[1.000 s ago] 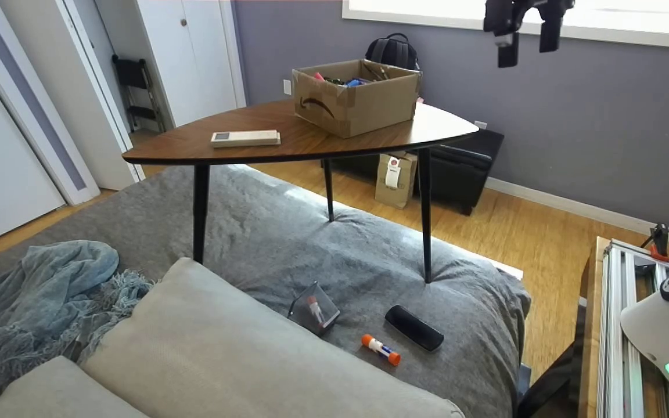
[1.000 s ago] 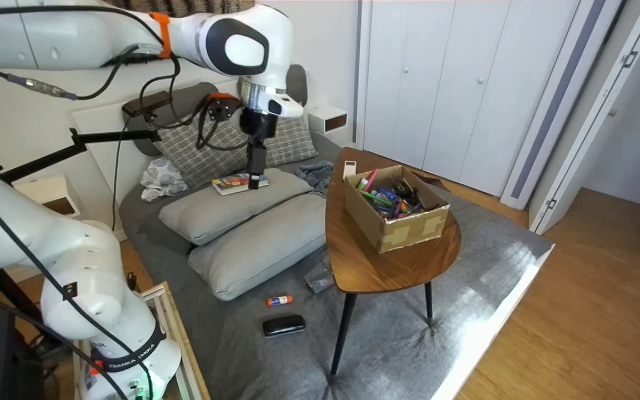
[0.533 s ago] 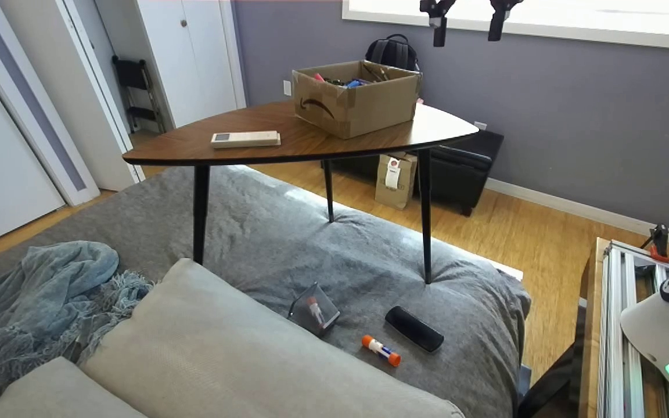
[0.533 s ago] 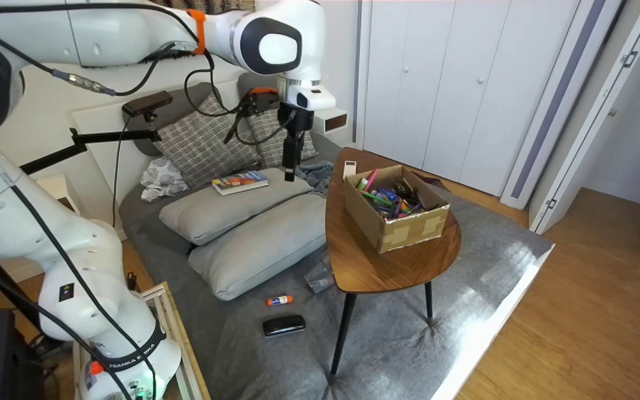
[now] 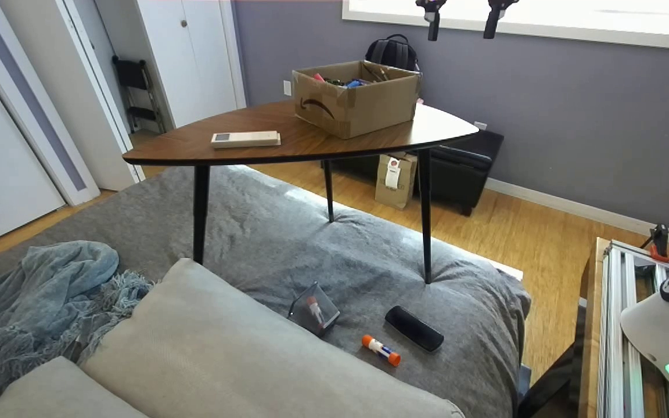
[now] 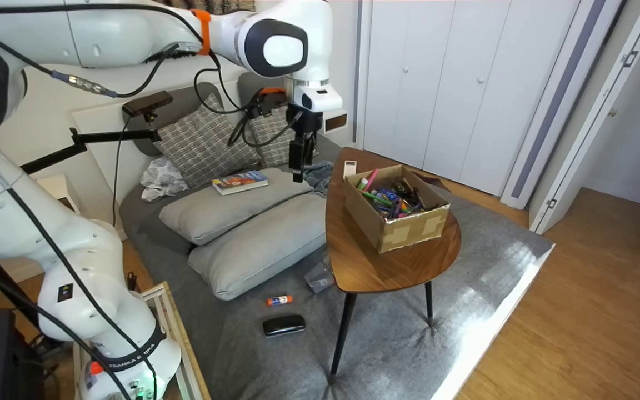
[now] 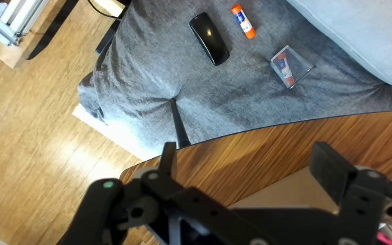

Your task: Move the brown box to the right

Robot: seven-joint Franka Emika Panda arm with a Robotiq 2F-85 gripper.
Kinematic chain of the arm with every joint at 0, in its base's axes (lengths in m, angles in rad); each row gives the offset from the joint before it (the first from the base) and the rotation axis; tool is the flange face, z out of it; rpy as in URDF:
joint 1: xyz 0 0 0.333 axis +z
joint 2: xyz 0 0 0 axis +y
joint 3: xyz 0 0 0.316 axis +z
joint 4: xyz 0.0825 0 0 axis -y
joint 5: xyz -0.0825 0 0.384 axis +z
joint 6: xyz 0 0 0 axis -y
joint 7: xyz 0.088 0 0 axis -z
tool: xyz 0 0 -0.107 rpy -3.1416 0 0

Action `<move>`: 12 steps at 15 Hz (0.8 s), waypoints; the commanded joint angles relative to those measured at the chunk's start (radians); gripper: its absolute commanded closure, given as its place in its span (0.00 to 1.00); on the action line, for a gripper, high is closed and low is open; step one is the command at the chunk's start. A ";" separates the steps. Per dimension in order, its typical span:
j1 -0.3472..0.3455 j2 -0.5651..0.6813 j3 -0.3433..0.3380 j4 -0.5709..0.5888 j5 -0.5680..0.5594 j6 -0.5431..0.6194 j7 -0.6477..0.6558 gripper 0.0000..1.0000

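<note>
"What room are we standing in?"

"A bedroom in a home: a wide, gray-covered bed (image 6: 253,361), patterned pillows (image 6: 198,147) by a white headboard (image 6: 249,82), a book (image 6: 240,182) lying on a long cushion (image 6: 214,219)."

"And around us?"

"White closet doors (image 6: 445,105) line a side of the room. A white nightstand (image 6: 52,188), wood flooring (image 6: 592,311) and a black backpack (image 5: 391,53) below a bright window (image 5: 578,10) complete the setting."

We see our gripper (image 7: 244,151), fingers (image 7: 330,173) spread, partly hiding the brown box (image 7: 294,192) on the table (image 7: 267,149); a black case (image 7: 209,39) lies apart.
</note>
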 commanded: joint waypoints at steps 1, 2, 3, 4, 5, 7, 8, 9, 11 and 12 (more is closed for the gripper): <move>0.003 0.027 0.001 0.027 -0.016 -0.017 0.087 0.00; -0.005 0.053 0.007 0.037 -0.017 0.026 0.171 0.00; -0.005 0.066 0.004 0.038 -0.014 0.057 0.214 0.00; -0.004 0.087 0.003 0.055 -0.019 0.047 0.272 0.00; -0.003 0.105 0.002 0.057 -0.030 0.070 0.324 0.00; 0.000 0.144 -0.006 0.071 -0.043 0.101 0.428 0.00; 0.002 0.163 -0.013 0.077 -0.050 0.125 0.477 0.00; 0.004 0.179 -0.018 0.083 -0.058 0.141 0.527 0.00; 0.007 0.206 -0.031 0.092 -0.077 0.171 0.628 0.00; 0.008 0.217 -0.039 0.095 -0.086 0.183 0.675 0.00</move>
